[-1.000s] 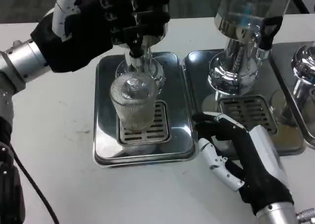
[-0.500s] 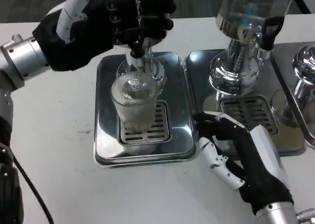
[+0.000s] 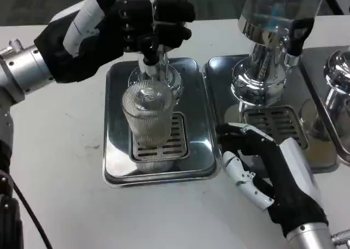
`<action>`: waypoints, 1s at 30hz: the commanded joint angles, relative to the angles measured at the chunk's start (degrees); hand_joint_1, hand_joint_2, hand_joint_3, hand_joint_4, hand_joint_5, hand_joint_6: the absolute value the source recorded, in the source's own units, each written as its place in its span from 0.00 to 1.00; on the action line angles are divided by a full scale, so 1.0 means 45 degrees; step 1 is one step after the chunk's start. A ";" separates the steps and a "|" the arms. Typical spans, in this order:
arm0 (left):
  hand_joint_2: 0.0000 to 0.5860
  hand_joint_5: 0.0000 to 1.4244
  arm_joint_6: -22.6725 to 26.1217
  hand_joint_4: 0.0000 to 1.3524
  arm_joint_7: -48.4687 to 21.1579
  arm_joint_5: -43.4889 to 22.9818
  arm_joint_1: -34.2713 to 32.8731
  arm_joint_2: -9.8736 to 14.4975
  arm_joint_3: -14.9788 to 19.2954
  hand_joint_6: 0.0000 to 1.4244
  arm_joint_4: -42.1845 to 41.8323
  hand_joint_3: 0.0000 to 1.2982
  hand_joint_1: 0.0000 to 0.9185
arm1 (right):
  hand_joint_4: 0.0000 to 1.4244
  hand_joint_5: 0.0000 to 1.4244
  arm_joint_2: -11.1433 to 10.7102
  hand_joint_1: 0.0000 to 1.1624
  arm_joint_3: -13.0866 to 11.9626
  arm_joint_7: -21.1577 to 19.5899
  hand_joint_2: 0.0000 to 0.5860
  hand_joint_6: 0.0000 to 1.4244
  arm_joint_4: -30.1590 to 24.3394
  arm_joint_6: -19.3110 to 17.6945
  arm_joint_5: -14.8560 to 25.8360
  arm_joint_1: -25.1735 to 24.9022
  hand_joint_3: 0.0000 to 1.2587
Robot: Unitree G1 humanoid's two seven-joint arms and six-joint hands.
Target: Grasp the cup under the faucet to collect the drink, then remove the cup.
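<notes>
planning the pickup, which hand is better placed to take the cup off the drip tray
Right. The right hand is held half open above the table beside the tray, near the cup. The left hand is up at the faucet, busy with it.

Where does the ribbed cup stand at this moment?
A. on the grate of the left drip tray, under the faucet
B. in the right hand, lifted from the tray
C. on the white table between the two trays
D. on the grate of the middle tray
A: the ribbed cup stands on the grate of the left drip tray, directly below the faucet; the right hand hovers above the table, holding nothing.

Ribbed clear cup (image 3: 147,117), glossy metal tray (image 3: 117,150)
</notes>
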 commanded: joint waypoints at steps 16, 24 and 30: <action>0.08 0.15 -0.1929 0.13 0.0465 0.0588 0.0917 0.0140 -0.0489 0.15 -0.1072 0.21 0.00 | 0.26 0.25 -0.0082 0.27 -0.0257 0.0324 0.76 0.23 -0.0256 0.0374 0.0459 -0.0464 0.29; 0.08 0.14 -0.2686 0.12 0.0735 0.0827 0.1185 0.0246 -0.0743 0.15 -0.1295 0.21 0.00 | 0.24 0.24 -0.0067 0.26 -0.0378 0.0420 0.76 0.23 -0.0261 0.0437 0.0620 -0.0661 0.28; 0.08 0.14 -0.3068 0.12 0.0889 0.0863 0.1444 0.0372 -0.0873 0.15 -0.1473 0.21 0.00 | 0.20 0.22 0.0012 0.25 -0.0437 0.0561 0.76 0.21 -0.0152 0.0489 0.1008 -0.0999 0.23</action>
